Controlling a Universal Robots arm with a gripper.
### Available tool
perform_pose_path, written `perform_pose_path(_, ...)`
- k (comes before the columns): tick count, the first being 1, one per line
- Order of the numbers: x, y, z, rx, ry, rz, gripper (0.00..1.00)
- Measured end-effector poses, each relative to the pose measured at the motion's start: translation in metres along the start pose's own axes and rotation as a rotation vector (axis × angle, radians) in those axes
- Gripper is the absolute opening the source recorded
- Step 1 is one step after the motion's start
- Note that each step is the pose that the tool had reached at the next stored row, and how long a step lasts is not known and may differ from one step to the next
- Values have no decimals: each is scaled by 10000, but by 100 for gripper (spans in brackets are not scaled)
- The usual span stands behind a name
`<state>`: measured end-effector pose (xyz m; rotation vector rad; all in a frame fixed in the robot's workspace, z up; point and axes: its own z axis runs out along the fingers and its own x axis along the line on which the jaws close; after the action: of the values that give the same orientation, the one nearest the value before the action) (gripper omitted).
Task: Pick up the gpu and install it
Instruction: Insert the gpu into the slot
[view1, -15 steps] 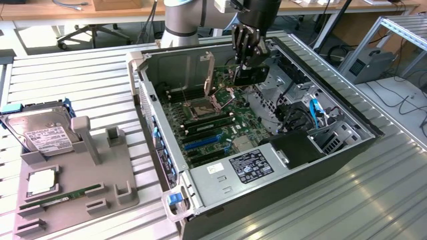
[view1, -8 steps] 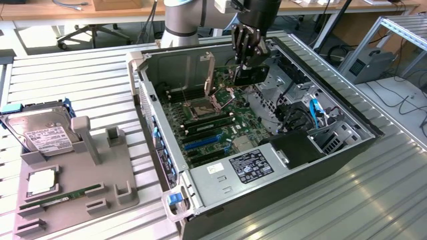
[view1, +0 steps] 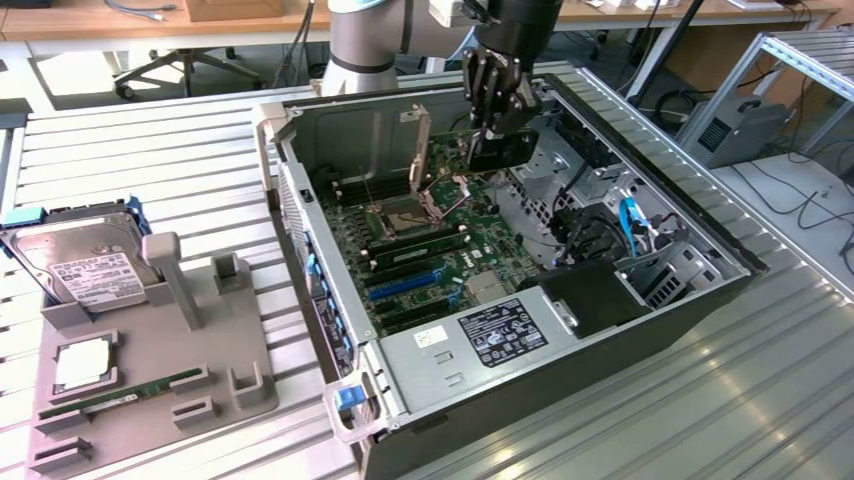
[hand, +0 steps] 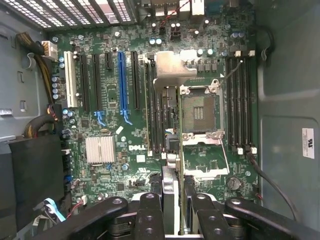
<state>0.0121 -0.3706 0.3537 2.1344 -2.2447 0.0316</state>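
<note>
Gripper (view1: 495, 120) pinches the gpu (hand: 170, 192) edge-on, jaws part closed on the card. Pick-up done.

Install not done: the card hangs inside the open computer case (view1: 694, 250), above the motherboard (hand: 115, 165) and not seated. Long blue slot (hand: 121, 82) and the black slots beside it are bare.

Writing: "DELL" (hand: 136, 147) in white on the board. Power supply label (view1: 501, 335) and the sticker on the hard drive (view1: 87, 265), over on the tray (view1: 147, 400): print too small to read
</note>
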Motion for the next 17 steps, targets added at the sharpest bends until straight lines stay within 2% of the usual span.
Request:
perform_pose_path(2, 2, 0, 0, -8, -177, -4, 27)
perform_pose_path(5, 6, -1, 0, -24, -495, -9, 27)
perform_pose_path(9, 11, -1, 1, -40, -800, -20, 27)
perform_pose_path(14, 11, -1, 1, -43, -895, -217, 27)
perform_pose_path(17, 12, -1, 0, -44, -899, -255, 27)
